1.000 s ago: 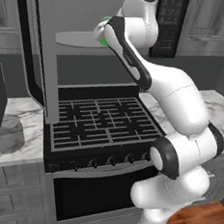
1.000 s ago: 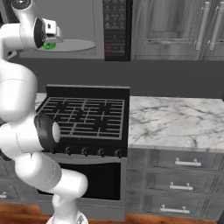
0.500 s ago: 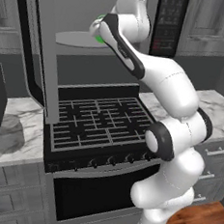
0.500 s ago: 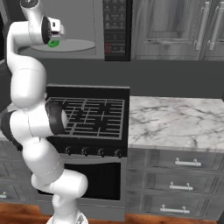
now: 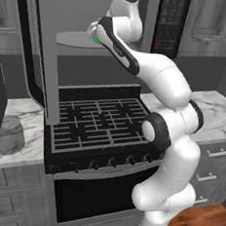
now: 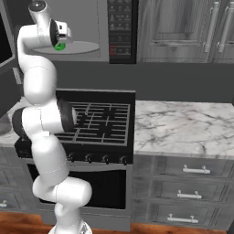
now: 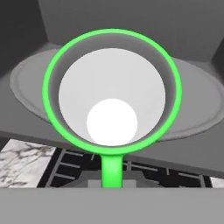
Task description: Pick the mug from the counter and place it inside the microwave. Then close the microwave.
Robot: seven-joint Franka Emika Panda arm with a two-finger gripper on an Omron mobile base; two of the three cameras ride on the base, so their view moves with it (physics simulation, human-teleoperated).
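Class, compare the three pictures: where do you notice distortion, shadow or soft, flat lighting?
Hand view: the mug bulges wide at its rim, stretched by closeness. Left base view: a jar casts a soft shadow on the counter. Right base view: even, flat light, no glare on the microwave.

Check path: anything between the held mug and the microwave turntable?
Nothing visible. The gripper is shut on the green mug at the open front of the microwave. In the hand view the round turntable lies bare behind the mug's rim. The door is swung wide left.
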